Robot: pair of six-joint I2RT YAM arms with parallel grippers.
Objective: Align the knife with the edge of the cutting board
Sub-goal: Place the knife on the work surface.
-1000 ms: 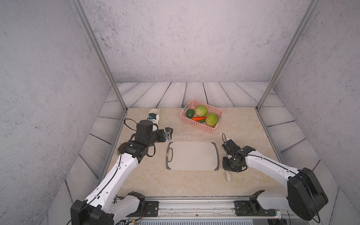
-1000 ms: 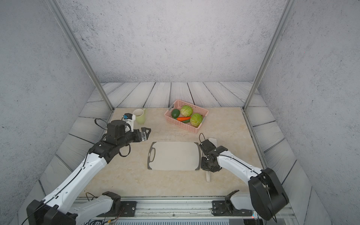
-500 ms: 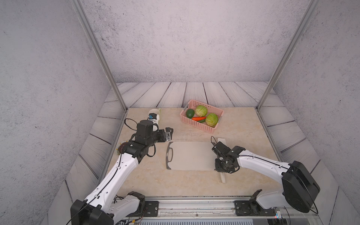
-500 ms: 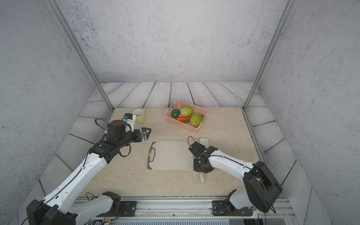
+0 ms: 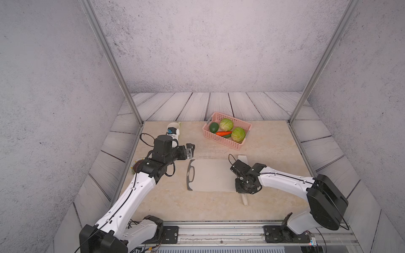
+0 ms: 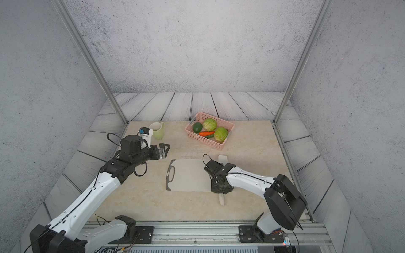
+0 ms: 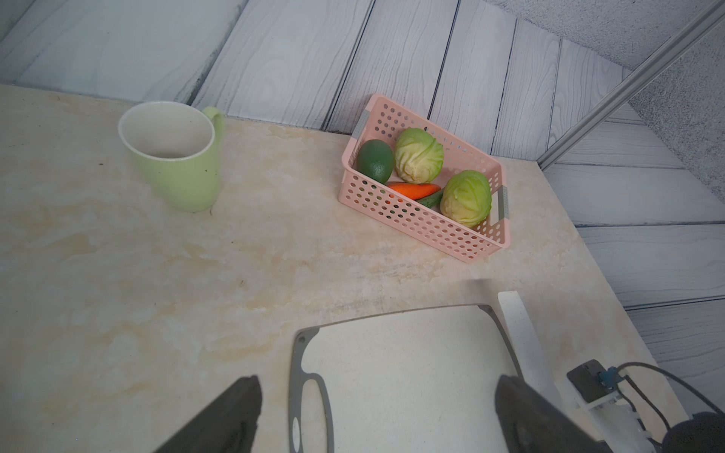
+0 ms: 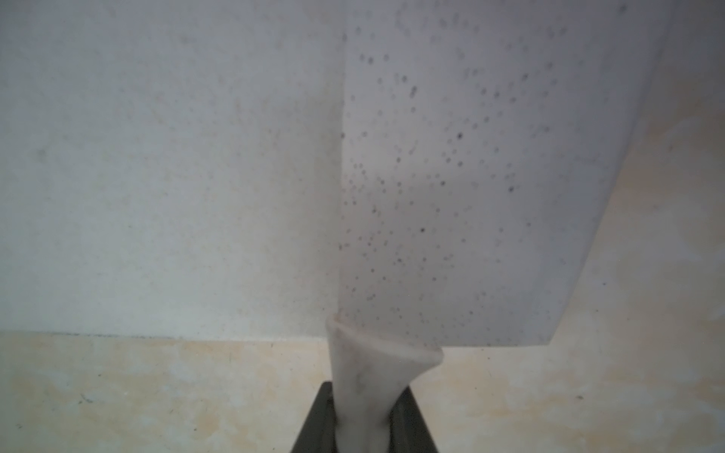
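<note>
Beige marbled bench (image 5: 197, 206) carries the cutting board (image 5: 210, 175). I read the knife (image 8: 470, 176) lying flat along the board's end opposite its handle hole, with its handle projecting past the board's corner. Right pincer (image 8: 363, 419) is clamped on that handle. Left pincer (image 7: 376, 392) hangs near the board's handle-hole end, fingers wide apart.

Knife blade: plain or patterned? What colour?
The knife has a cream-white blade with fine dark speckles; best in the right wrist view.
</note>
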